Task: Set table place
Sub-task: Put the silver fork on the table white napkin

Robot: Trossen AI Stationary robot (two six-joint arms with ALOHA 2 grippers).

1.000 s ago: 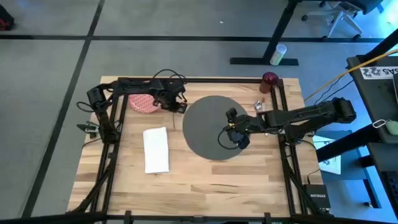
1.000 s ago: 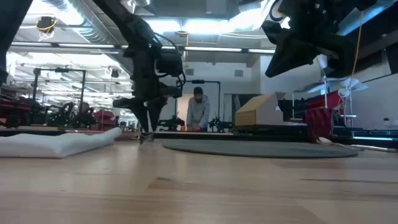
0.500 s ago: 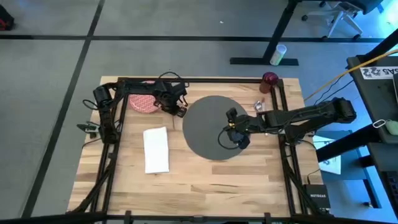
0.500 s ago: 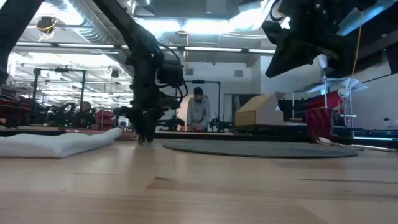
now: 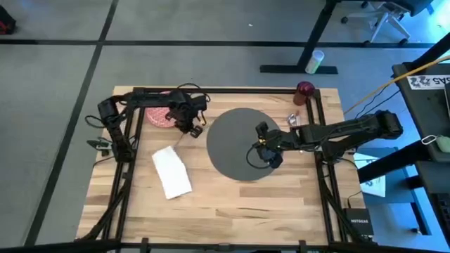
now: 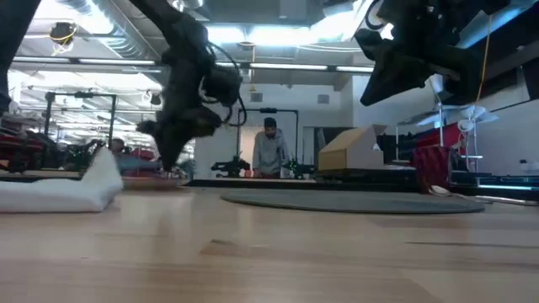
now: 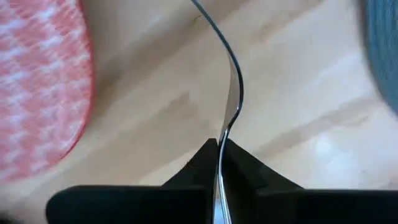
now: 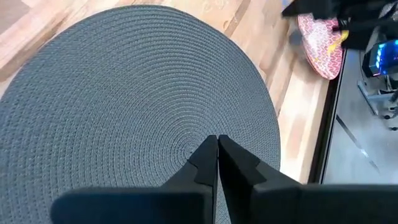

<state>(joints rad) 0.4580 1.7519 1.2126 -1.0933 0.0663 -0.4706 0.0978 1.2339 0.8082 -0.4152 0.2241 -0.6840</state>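
Clamping the thin silver fork (image 7: 231, 102) by its handle, left gripper (image 5: 188, 126) sits just off the round dark grey woven mat (image 5: 242, 144), between it and the red patterned plate (image 5: 159, 117); fork's long axis points away from the fingers; right gripper (image 8: 217, 144) closed, empty, above the mat

Wooden table (image 5: 232, 200) — bearing grey mat (image 5: 239, 144), white napkin (image 5: 171, 172), red plate (image 5: 157, 117).

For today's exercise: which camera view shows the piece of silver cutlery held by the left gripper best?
The left wrist view: the silver cutlery fills the frame, its thin curved handle pinched by the left gripper above the table. The high view shows only a faint sliver beside the red plate. The low view hides it; the right wrist view misses it.
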